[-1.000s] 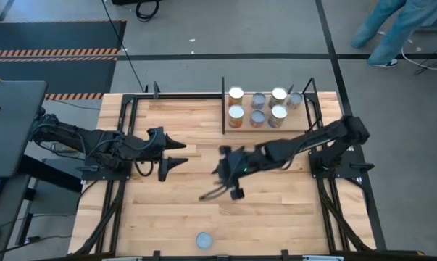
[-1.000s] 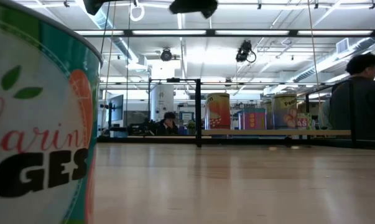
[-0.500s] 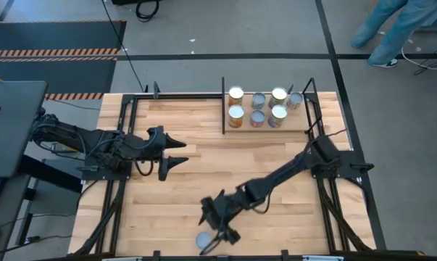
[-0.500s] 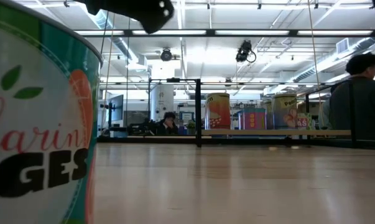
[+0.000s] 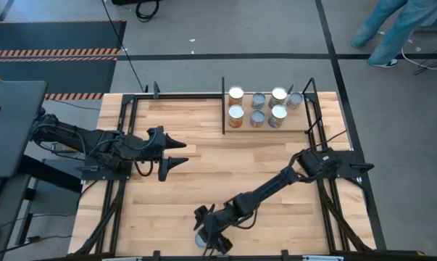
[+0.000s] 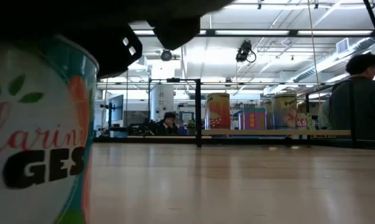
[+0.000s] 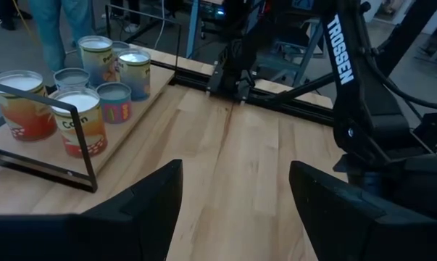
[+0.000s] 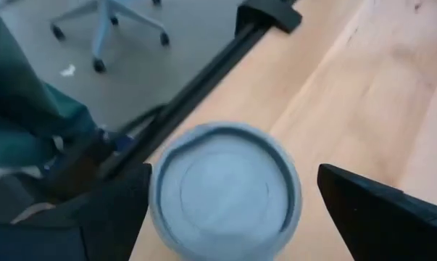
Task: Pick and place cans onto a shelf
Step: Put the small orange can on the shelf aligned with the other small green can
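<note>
One can [image 8: 224,190] with a blue-grey top stands alone at the table's near edge and fills the left of the low view [image 6: 38,143]. My right gripper [image 5: 207,241] hangs over it, open, slanting down. Its fingers [image 8: 109,210] stand either side of the can's top [image 8: 234,174], and no touch shows. Several cans [image 5: 258,109] stand on the shelf [image 5: 269,127] at the far right, which the left wrist view also shows [image 7: 44,163]. My left gripper [image 5: 176,152] waits open at the table's left, holding nothing [image 7: 232,210].
Black frame rails [image 5: 124,181] run along the table's left and right sides and its near edge [image 8: 204,80]. Bare wood [image 5: 225,167] lies between the shelf and the lone can. A person [image 6: 358,99] stands beyond the table's far side.
My right gripper has swept from the middle of the table toward the near edge and come down over the lone can, with its arm stretched out low across the wood. The can has shifted slightly.
</note>
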